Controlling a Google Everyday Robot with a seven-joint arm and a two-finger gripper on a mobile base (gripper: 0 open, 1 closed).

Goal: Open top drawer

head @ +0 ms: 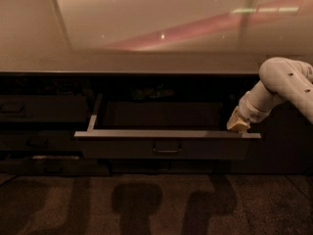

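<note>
Under the glossy beige worktop (146,58), right of centre, the cream gripper (238,125), its opening impossible to tell, is touching the wide dark grey top drawer (122,148) at one end, risking skewing it or slipping off.

At the right end of the top drawer (166,150), its rim partly hides the hand (238,124).

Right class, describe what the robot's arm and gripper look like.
The arm is a smooth, cream-white rounded tube with small dark dots on its elbow, narrowing towards the wrist. The gripper, a stubby pale yellow-tan piece, sits at the right end of the open top drawer.
</note>
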